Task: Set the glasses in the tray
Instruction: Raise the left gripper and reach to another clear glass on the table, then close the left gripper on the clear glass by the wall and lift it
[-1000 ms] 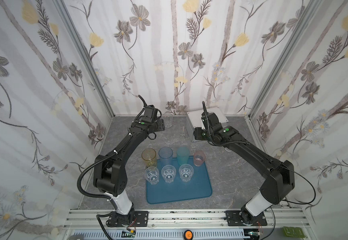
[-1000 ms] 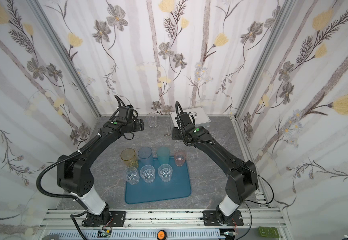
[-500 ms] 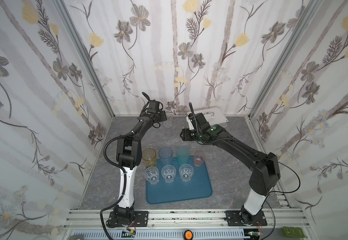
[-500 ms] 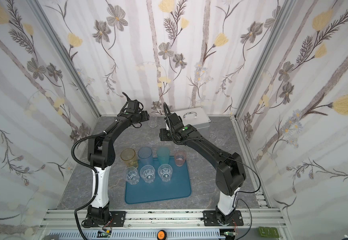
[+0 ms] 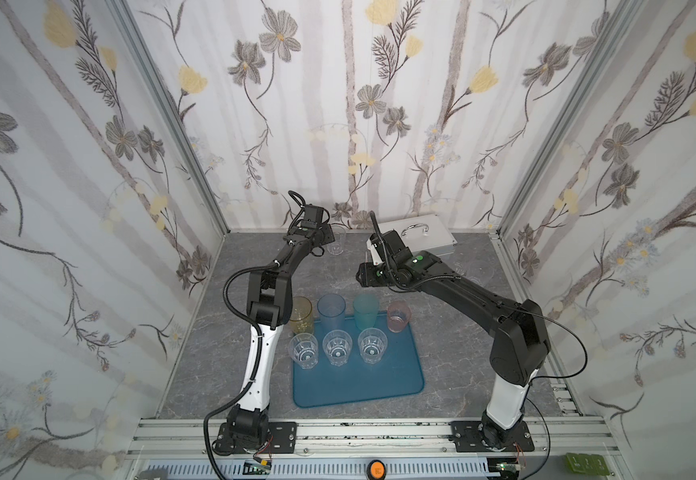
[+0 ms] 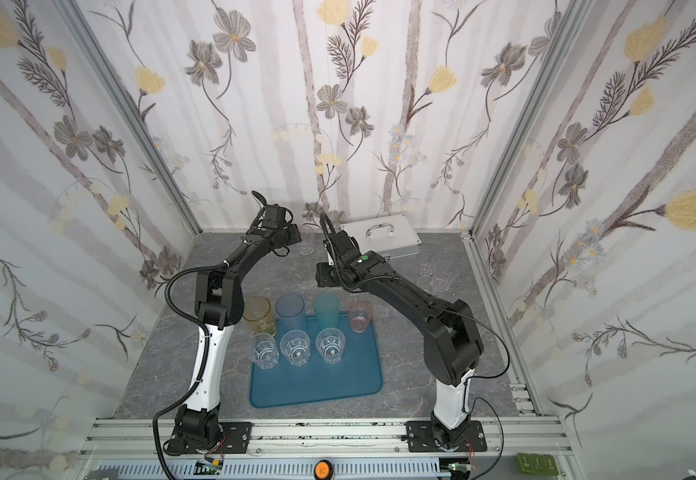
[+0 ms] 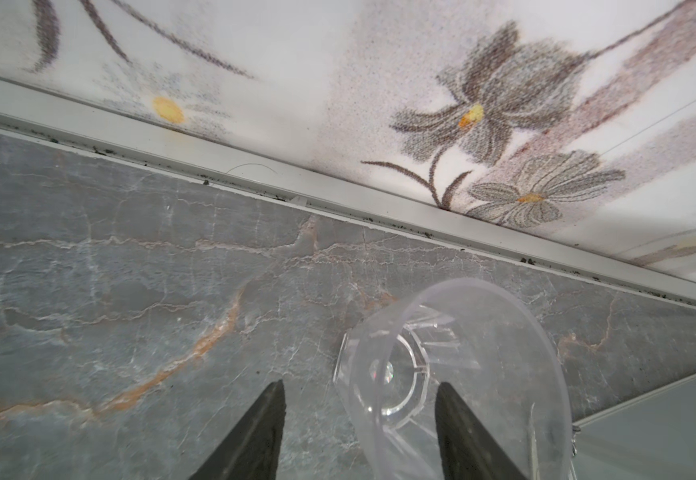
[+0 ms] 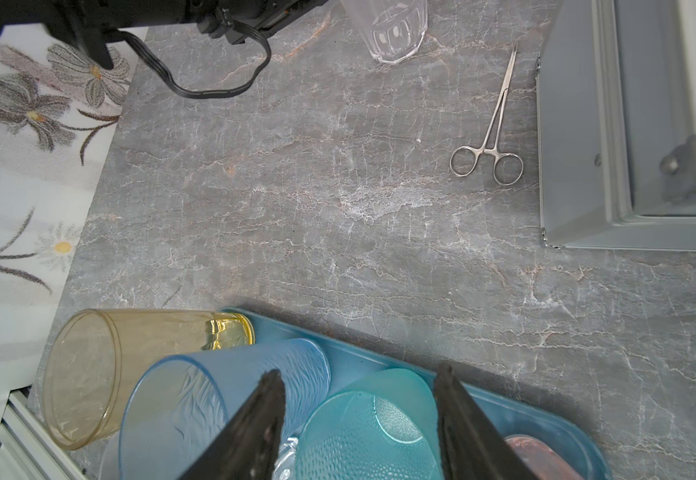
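Left wrist view shows one clear glass [image 7: 441, 365] upright on the grey surface [image 7: 130, 291], near the back wall. The left gripper [image 7: 359, 383] has its jaws spread, and the glass base appears between them. One finger overlaps the glass wall, the other is apart from it.

In both top views the tray [image 5: 362, 382] lies at the middle front, well apart from this glass. It carries a blue glass [image 5: 331, 309], a teal glass [image 5: 365, 309], a pink glass [image 5: 398, 316] and three clear glasses [image 5: 337, 348] in the nearer row. A yellow glass [image 5: 301, 312] stands at its far left corner.

The right gripper [image 8: 357, 370] hangs over the coloured row, jaws spread, holding nothing. Metal forceps [image 8: 491, 124] lie beside a silver case [image 5: 417, 235].
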You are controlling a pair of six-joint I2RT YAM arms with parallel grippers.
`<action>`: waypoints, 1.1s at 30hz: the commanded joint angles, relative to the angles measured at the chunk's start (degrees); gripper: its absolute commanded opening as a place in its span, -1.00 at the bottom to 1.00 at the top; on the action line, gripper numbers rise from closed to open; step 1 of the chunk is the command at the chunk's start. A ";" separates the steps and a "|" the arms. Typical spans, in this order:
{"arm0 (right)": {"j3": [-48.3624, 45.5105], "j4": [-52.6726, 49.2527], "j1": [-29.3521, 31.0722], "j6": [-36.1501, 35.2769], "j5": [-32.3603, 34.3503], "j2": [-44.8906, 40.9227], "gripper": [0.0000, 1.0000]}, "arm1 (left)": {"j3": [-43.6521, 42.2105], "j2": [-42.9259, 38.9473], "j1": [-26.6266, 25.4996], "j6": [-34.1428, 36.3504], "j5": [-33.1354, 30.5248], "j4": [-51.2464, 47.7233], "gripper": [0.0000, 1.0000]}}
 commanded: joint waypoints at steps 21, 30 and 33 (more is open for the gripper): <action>0.71 1.43 0.38 -0.84 1.74 2.02 0.15 | -1.67 -0.59 -0.11 -1.99 1.19 0.90 -0.87; 10.09 0.15 0.45 -1.67 7.39 5.34 0.15 | -8.00 -8.07 -0.87 -1.96 3.32 0.86 -1.00; 13.39 -0.06 0.53 -2.18 12.04 6.41 0.15 | -12.46 -13.55 -1.74 -2.20 3.76 0.86 -1.00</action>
